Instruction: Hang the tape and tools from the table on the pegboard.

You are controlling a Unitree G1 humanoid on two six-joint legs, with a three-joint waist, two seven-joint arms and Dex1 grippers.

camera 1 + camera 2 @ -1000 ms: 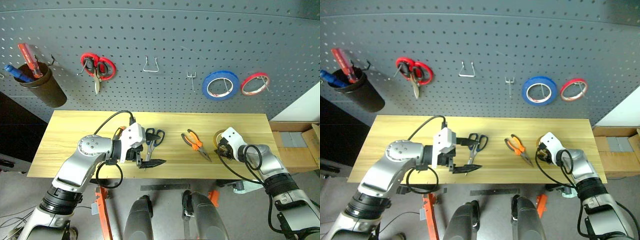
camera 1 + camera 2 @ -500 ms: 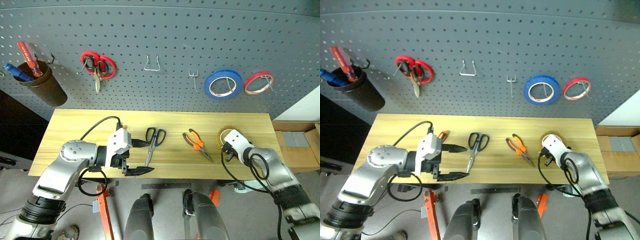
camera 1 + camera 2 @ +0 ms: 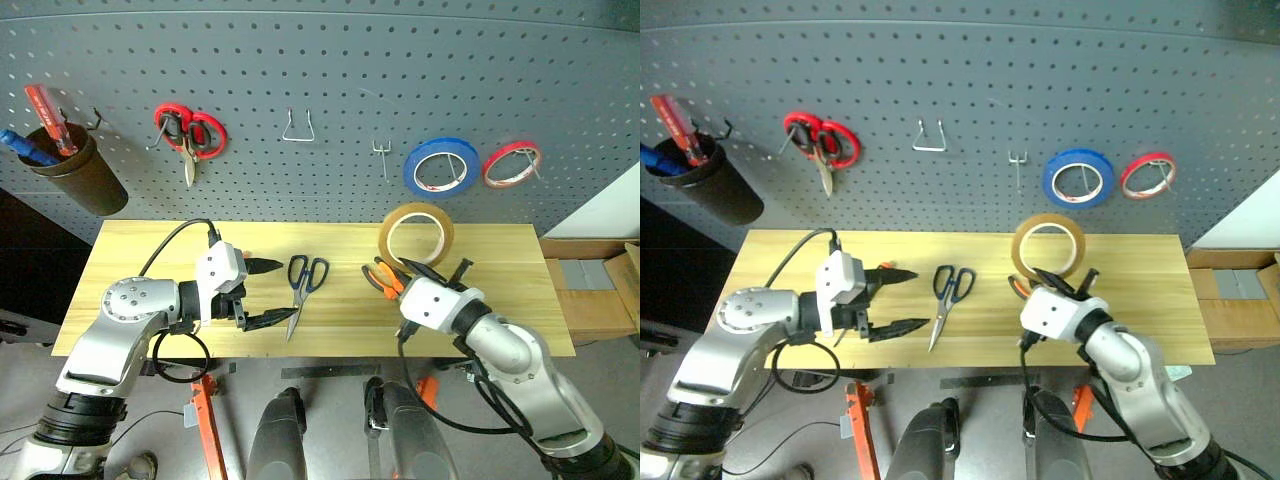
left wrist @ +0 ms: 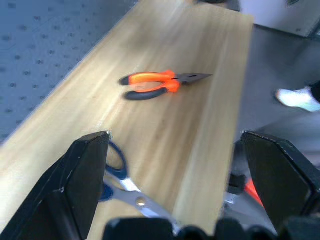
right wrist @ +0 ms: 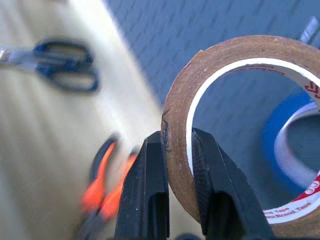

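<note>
The tan tape (image 3: 415, 234) hangs upright above the table (image 3: 140, 262), in front of the pegboard (image 3: 330, 70). My right gripper (image 3: 432, 268) is shut on its lower rim, and its fingers (image 5: 150, 175) pinch the ring's wall. The orange-handled pliers (image 4: 159, 83) lie on the wood, partly behind that gripper. The dark-blue-handled scissors (image 3: 304, 279) lie at mid-table. Just left of them my left gripper (image 3: 286, 291) stands open and holds nothing. A bit of orange, perhaps the screwdriver (image 3: 896, 272), peeks out by its upper finger.
On the pegboard hang red-handled scissors (image 3: 188, 130), a wire hook (image 3: 299, 128), a small double hook (image 3: 382, 156), a blue tape ring (image 3: 441, 168) and a red tape ring (image 3: 510, 165). A brown cup (image 3: 72, 168) with red and blue screwdrivers hangs at far left.
My right gripper has shut on the tape and carried it up and leftward off the table's right end. The left gripper has drawn back left from the scissors, still open.
</note>
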